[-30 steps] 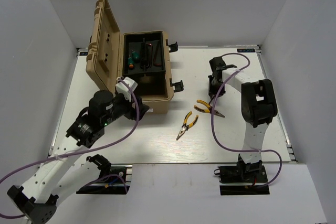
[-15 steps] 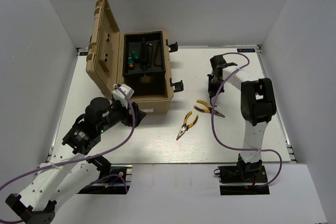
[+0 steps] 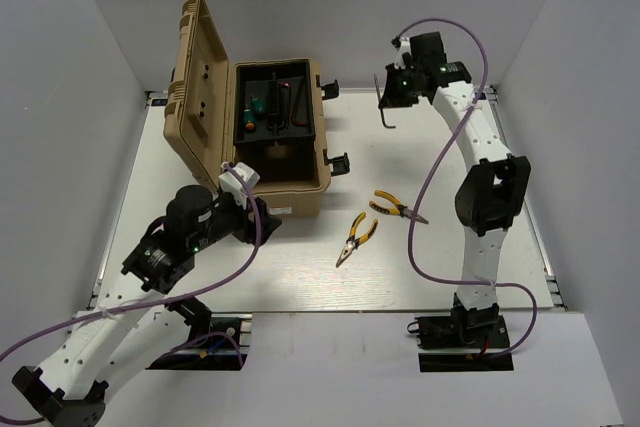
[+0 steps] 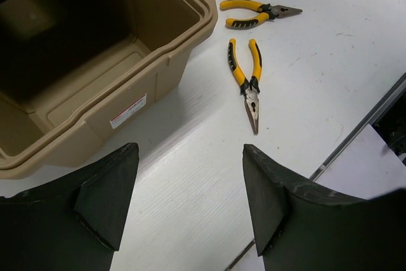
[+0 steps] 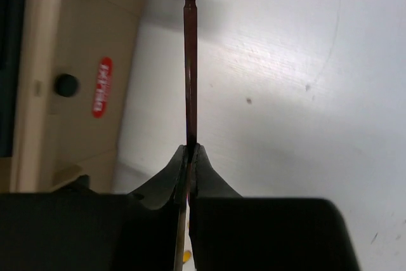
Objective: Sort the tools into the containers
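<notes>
The tan toolbox (image 3: 280, 182) stands open at the back left, lid up. Its black inner tray (image 3: 275, 112) holds green-handled screwdrivers (image 3: 257, 107) and a hex key. Two yellow-and-black pliers lie on the table: one (image 3: 356, 238) in the middle, one (image 3: 397, 207) to its right; both show in the left wrist view (image 4: 246, 77) (image 4: 259, 13). My right gripper (image 3: 385, 97) is shut on a thin dark red hex key (image 5: 189, 68), held high in the air to the right of the toolbox. My left gripper (image 4: 190, 204) is open and empty, high beside the toolbox's near corner (image 4: 158, 80).
A black side latch (image 3: 337, 160) sticks out from the toolbox toward the pliers. The right arm's purple cable (image 3: 430, 177) loops above the right pliers. The table's front edge (image 4: 355, 138) runs just beyond the left gripper.
My right gripper has risen from the table near the right pliers, up and toward the back, with the hex key in it. My left arm has pulled back slightly from the toolbox.
</notes>
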Action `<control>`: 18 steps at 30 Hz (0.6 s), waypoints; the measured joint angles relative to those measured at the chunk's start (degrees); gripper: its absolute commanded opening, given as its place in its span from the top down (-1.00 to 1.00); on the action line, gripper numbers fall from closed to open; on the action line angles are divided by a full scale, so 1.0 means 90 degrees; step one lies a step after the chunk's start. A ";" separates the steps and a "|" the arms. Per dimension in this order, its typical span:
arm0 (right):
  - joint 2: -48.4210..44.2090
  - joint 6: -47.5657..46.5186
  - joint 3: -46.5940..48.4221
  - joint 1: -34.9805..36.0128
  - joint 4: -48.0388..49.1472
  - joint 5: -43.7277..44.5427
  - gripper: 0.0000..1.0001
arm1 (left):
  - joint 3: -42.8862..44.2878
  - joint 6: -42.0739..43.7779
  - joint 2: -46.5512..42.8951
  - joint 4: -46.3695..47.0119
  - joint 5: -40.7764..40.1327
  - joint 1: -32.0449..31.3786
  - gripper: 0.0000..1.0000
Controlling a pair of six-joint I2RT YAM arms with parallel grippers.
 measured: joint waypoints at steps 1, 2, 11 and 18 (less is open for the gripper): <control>-0.0022 -0.0087 0.0223 0.0039 0.0032 -0.0068 1.00 | 0.0000 0.0002 0.0019 0.0002 0.0007 0.0000 -0.54; -0.0058 -0.0151 0.0316 0.0080 0.0107 -0.0129 1.00 | 0.0000 0.0002 0.0036 0.0007 0.0007 0.0000 -0.54; 0.0274 -0.0168 0.1593 0.0906 0.1481 -0.1511 1.00 | -0.0061 0.0049 0.0287 0.0034 0.0034 0.0000 -0.56; 0.1117 0.0566 0.2115 0.1450 0.3077 -0.2125 1.00 | -0.0078 0.0053 0.0449 0.0100 0.0046 0.0000 -0.56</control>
